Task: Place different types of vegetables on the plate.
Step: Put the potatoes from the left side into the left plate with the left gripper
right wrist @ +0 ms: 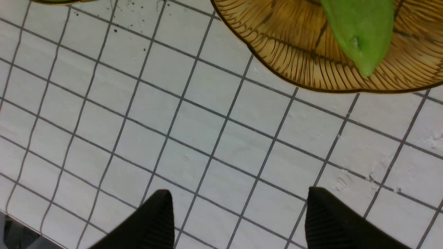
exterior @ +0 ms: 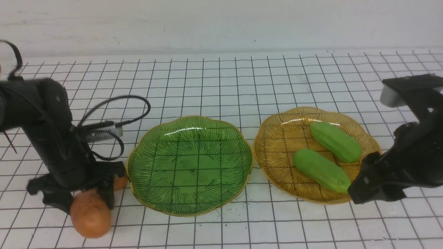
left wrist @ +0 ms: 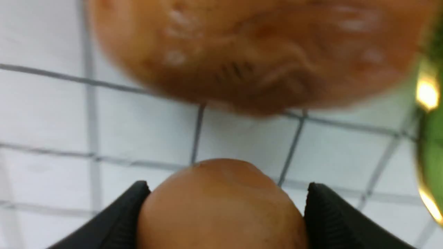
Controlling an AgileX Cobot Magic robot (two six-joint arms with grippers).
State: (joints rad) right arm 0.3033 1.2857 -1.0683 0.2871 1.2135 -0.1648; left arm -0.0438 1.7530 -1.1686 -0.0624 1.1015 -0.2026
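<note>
left claw: low at the near-left corner of the white gridded worktop; black ribbed fingers press both flanks of one potato, so it is gripping it.
orange-brown egg-shaped potato: in the left claw, low at the worktop; blurred in the front view. Long axis runs roughly near-to-far, with the rounded end poking out past the fingertips.
second orange-brown potato: on the worktop just beyond the gripped one, with a strip of grid between them. Long axis lies crosswise to the first. Mostly hidden behind the claw in the front view, close to the green plate's rim.
green ribbed glass plate: mid-worktop, scalloped gold rim, just right of the potatoes.
amber ribbed glass plate: just right of the green one, rims nearly touching.
near light green gourd piece: on the amber plate, long axis diagonal from far-left to near-right, tapered tip toward the right claw.
far light green gourd piece: same plate, parallel to the first, close beside it.
right claw: jaws apart, nothing between them, over bare grid by the amber plate's near-right rim.
</note>
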